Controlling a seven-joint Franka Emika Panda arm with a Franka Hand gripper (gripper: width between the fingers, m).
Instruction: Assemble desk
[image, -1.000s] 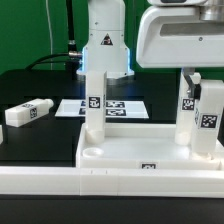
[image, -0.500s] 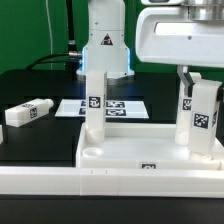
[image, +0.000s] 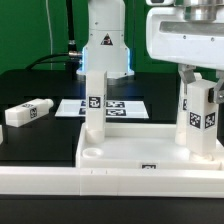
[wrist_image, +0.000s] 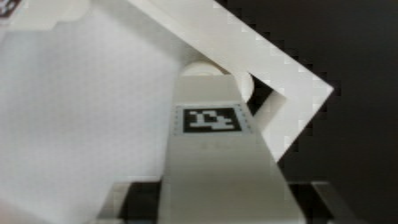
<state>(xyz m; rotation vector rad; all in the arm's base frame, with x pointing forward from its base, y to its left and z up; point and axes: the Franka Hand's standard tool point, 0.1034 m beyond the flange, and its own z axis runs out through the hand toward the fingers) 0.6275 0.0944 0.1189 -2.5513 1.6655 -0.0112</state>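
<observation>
The black desk (image: 40, 150) carries it all. In the exterior view the white tabletop (image: 140, 143) sits at 6 o'clock, with the marker board (image: 125, 106) flat behind it, about dead center. The standing leg (image: 93, 105) is upright at the tabletop's 10 o'clock corner, and the loose leg (image: 27, 112) is lying on its side way out at 9 o'clock. The end effector (image: 199, 86) is clamped on the held leg (image: 200, 122), upright at 3 o'clock, with its lower end at the tabletop's corner.

White tabletop (image: 130, 150), white legs (image: 93, 125) with black-and-white tags (image: 94, 101), black table (image: 35, 140).
</observation>
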